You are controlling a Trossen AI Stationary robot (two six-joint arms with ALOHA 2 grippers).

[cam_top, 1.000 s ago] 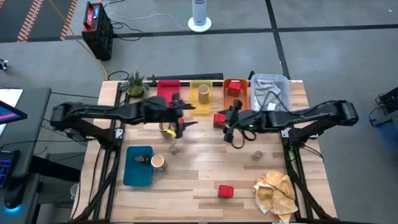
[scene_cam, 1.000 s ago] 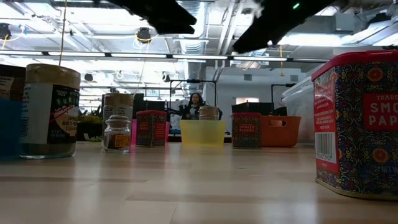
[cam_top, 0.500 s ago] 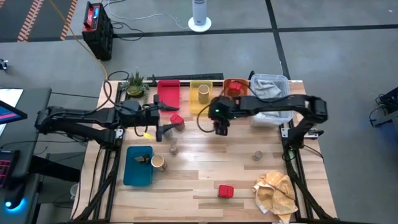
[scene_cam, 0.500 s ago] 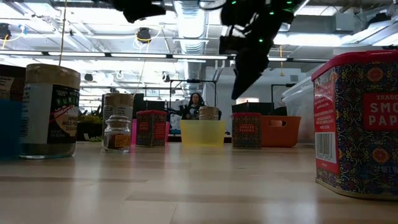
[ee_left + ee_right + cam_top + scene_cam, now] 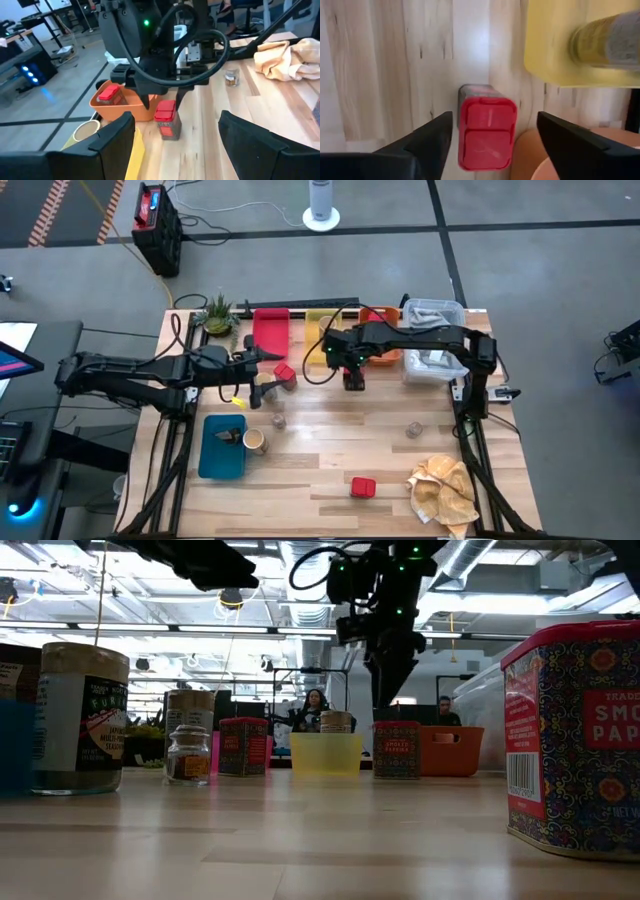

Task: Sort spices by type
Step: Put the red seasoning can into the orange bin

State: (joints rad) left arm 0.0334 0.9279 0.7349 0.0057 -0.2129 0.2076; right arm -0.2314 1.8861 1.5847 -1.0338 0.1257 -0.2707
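Observation:
A red tin (image 5: 487, 132) stands upright on the wood beside the yellow tray (image 5: 555, 55) and the orange tray (image 5: 127, 102). My right gripper (image 5: 353, 370) hangs over it, open and pointing down. Its fingers (image 5: 147, 102) stand either side of the tin's lid (image 5: 165, 106), apart from it. My left gripper (image 5: 175, 135) is open with nothing between its fingers, held above the table left of centre. Just ahead of it, below, stands another red tin (image 5: 284, 374) by the red tray (image 5: 270, 332). A tan cylinder (image 5: 610, 40) stands in the yellow tray.
The orange tray holds a third red tin (image 5: 110, 94). A blue tray (image 5: 222, 448), a tan cylinder (image 5: 255, 442) and glass jars (image 5: 279, 420), (image 5: 414, 430) sit nearer. Another red tin (image 5: 362, 487) and a beige cloth (image 5: 445, 485) lie near the front edge. A clear bin (image 5: 435, 330) stands far right.
My right gripper has dropped toward the table and tipped from nearly level to pointing down, ending over the red tin by the yellow tray. My left gripper has drawn back toward the table's left edge, uncovering the red tin by the red tray.

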